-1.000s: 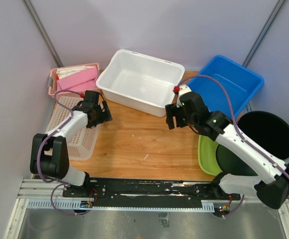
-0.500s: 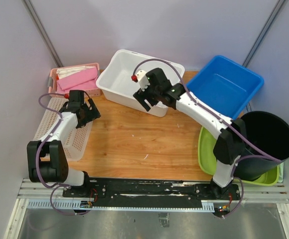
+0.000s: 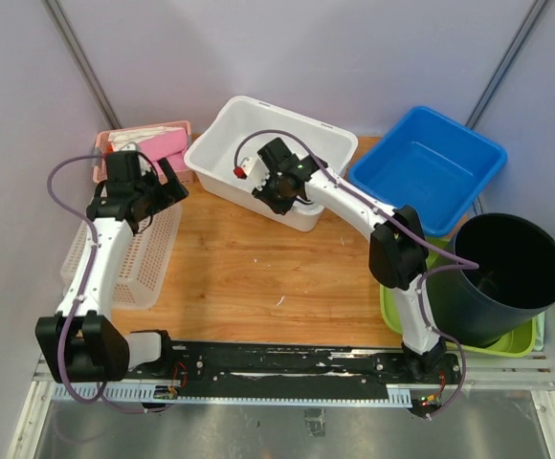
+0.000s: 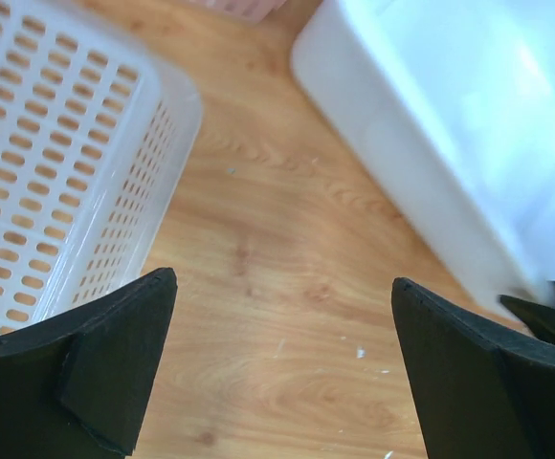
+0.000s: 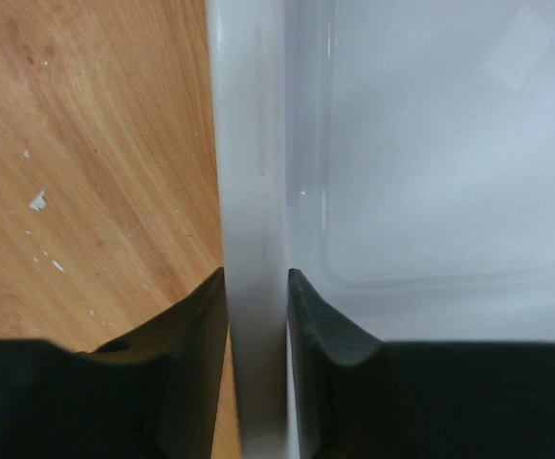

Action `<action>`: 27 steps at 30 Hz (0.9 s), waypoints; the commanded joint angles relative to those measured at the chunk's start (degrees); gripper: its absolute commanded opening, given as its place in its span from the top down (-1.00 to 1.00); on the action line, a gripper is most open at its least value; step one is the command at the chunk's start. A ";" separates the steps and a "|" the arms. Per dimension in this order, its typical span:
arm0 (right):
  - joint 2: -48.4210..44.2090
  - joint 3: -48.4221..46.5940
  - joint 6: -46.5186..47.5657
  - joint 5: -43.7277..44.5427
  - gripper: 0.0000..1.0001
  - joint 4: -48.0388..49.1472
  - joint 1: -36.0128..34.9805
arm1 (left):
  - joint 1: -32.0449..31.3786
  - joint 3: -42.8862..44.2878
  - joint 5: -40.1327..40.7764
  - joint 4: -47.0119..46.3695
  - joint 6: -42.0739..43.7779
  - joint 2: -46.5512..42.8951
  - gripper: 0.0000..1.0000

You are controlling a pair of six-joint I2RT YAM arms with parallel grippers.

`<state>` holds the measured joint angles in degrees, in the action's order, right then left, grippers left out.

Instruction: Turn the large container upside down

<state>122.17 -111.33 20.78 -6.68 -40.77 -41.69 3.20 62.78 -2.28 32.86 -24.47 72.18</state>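
In the right wrist view, the near wall of the large container [image 5: 411, 143] is seen pinched between the fingers of the right gripper [image 5: 256, 282] (contact looks firm, though the pads are partly hidden). The container is stood mouth-up at the table's back; nothing has been turned yet. The left gripper [image 4: 282, 279] is held spread wide beside the basket [image 4: 48, 143], touching nothing. The whole tipping over is left.

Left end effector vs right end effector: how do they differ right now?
Left end effector is wide open, empty, over the table; right end effector is shut on the near wall of the white tub. Left sits beside the tub; right straddles its rim. Both are black.
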 commanded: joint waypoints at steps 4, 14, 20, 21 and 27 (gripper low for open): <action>-0.41 -10.19 -4.65 -5.43 0.99 -7.61 0.03 | 0.23 6.28 -6.81 3.14 0.19 -5.75 -0.98; -14.77 -16.57 -24.47 -13.89 0.99 -3.12 0.46 | 0.23 13.57 -10.90 5.16 -1.35 -9.07 -0.98; -23.68 -9.41 -45.30 -25.90 0.99 11.21 4.87 | 0.23 20.33 -12.55 5.99 -2.07 -9.66 -0.98; -25.42 -7.19 -49.16 -27.96 0.99 14.79 5.66 | 0.23 21.28 -12.57 6.26 -2.07 -9.53 -0.98; -33.61 16.83 -78.42 -34.73 0.99 48.67 9.21 | 0.22 27.16 -12.13 7.59 -2.41 -10.33 -0.98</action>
<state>91.35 -107.37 -32.62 -34.72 -23.64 -34.59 3.20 86.04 -13.23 39.46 -26.37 63.13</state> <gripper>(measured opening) 0.206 0.991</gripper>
